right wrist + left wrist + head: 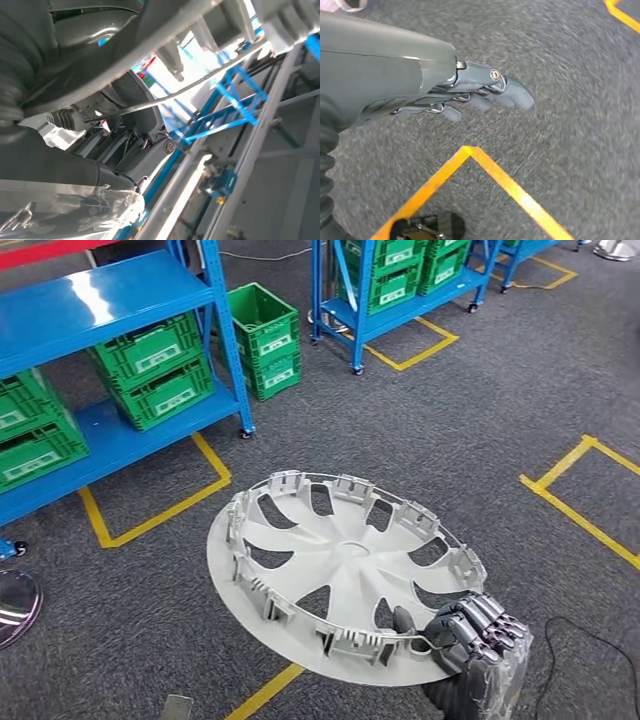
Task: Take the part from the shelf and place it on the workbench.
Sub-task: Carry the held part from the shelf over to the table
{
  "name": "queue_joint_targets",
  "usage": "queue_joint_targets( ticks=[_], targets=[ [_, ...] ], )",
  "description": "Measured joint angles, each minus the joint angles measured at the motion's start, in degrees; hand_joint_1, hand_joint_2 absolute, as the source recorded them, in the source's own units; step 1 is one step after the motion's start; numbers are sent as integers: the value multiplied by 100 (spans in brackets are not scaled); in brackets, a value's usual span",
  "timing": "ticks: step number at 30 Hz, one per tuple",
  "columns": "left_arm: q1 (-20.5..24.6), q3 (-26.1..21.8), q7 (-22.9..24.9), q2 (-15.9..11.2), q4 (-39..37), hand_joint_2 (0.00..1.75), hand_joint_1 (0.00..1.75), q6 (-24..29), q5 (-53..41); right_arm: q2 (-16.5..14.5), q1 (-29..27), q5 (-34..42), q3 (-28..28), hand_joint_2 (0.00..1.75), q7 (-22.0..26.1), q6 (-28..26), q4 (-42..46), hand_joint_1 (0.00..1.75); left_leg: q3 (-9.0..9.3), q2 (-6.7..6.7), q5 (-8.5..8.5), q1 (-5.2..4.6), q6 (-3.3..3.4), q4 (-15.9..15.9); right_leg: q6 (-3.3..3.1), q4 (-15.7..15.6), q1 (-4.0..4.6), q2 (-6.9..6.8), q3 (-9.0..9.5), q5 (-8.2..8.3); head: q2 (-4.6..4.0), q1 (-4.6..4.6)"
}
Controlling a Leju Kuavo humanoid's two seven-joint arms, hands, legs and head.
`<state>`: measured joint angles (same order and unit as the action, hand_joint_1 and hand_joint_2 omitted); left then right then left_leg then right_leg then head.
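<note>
Holding the part (343, 575), a big white wheel cover with its clipped inner face upward, the right hand (472, 635) grips it at the rim edge nearest to the robot in the head view, with the dark fingers curled over the rim; the cover hangs nearly flat above the grey carpet (468, 430), well apart from the blue shelf (113, 440) that carries green crates (155, 370) on the left, and yellow floor tape (151, 515) runs between the shelf and the cover. In the left wrist view the left hand (471, 92) is stretched out over the carpet with its fingers straight and close together, and it holds nothing; a corner of yellow tape (471, 152) lies under it. In the right wrist view the right hand's fingers (124, 150) close around the pale rim of the cover (188, 25), and blue frame bars (226, 112) are seen behind it
</note>
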<state>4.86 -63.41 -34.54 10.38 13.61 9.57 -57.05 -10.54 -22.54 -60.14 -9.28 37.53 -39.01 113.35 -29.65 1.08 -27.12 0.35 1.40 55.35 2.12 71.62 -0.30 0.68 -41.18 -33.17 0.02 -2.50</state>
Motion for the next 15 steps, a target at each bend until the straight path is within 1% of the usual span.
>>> queue_joint_targets(
  ticks=[1, 2, 3, 4, 5, 6, 7, 8, 9, 10, 11, 12, 13, 14, 15],
  targets=[
    [-5, 0, -6, 3, -1, 175, 0, 1, -16, 0, -40, 25, 31, 175, 14, 0, -1, 175, -9, 82, 2, 0, -1, 2, 26, 212, -20, -29, -65, -60, 0, 0],
    [-4, 0, -16, 14, -1, 175, 0, 5, -31, 0, -90, 56, 80, 175, 27, 0, 3, 175, -13, 155, 3, 1, -4, 5, 47, 208, -39, -54, -20, -18, 0, -2],
    [2, 0, -29, 28, -1, 175, 0, 10, -43, 0, -143, 85, 137, 175, 38, 0, 13, 175, -10, 223, 1, 2, -12, 8, 61, -37, -57, -93, 150, 119, 0, -2],
    [10, 0, -45, 50, -1, 175, 0, 12, -54, 0, -190, 109, 200, 175, 44, 0, 30, 175, -2, 284, -6, 3, -24, 12, 68, -455, -69, -175, 413, 298, 0, -3],
    [18, 0, -61, 70, -1, 175, 0, 14, -62, 0, -223, 126, 263, 175, 48, 0, 50, 175, 5, 336, -16, -9, -49, 21, 58, -886, -59, -322, 667, 413, 0, -4],
    [27, 0, -74, 91, -2, 175, 0, 13, -66, -1, -246, 137, 316, 175, 50, 0, 74, 175, 9, 386, -27, -24, -80, 36, 30, -1219, -48, -428, 866, 495, 0, 0],
    [39, 1, -86, 111, -2, 175, 0, 10, -78, -2, -265, 144, 367, 175, 49, 0, 101, 175, 11, 432, -34, -40, -111, 50, -6, -1408, -35, -501, 973, 522, 0, 10],
    [52, 2, -94, 131, -3, 175, 0, 5, -92, -5, -284, 145, 414, 175, 47, 0, 124, 175, 11, 479, -36, -54, -141, 62, -46, -1456, -19, -512, 990, 509, 0, 20],
    [71, 4, -99, 153, -3, 175, 0, -1, -108, -9, -310, 146, 458, 175, 39, 0, 149, 175, 13, 532, -36, -54, -163, 69, -84, -1451, -20, -436, 974, 531, 0, 31],
    [93, 7, -101, 176, -3, 175, 0, -5, -127, -12, -338, 146, 500, 175, 27, -1, 176, 175, 12, 555, -53, -43, -193, 78, -122, -1453, -26, -377, 957, 548, 0, 35],
    [116, 9, -102, 200, -3, 175, 0, -8, -144, -16, -365, 146, 542, 175, 12, -1, 203, 175, -7, 489, -119, -29, -223, 136, -160, -1458, -31, -315, 941, 567, 0, 40],
    [135, 10, -102, 221, -3, 175, 0, -8, -157, -20, -381, 150, 577, 175, -3, -2, 227, 175, -62, 370, -245, -13, -249, 283, -202, -1466, -39, -253, 926, 590, 0, 48],
    [147, 11, -104, 238, -3, 175, 0, -8, -163, -24, -387, 152, 605, 175, -21, -2, 244, 175, -173, 208, -436, 0, -268, 558, -240, -1472, -45, -190, 912, 610, 0, 55],
    [149, 13, -109, 253, -3, 175, 0, -8, -162, -27, -383, 155, 629, 175, -42, -2, 254, 175, -335, 56, -655, 6, -272, 945, -266, -1471, -38, -119, 890, 625, 0, 63],
    [146, 13, -115, 264, -3, 175, 0, -8, -150, -28, -375, 152, 647, 175, -69, -2, 254, 175, -513, -22, -842, 9, -270, 1355, -285, -1470, -30, -43, 869, 638, 0, 66]
  ],
)
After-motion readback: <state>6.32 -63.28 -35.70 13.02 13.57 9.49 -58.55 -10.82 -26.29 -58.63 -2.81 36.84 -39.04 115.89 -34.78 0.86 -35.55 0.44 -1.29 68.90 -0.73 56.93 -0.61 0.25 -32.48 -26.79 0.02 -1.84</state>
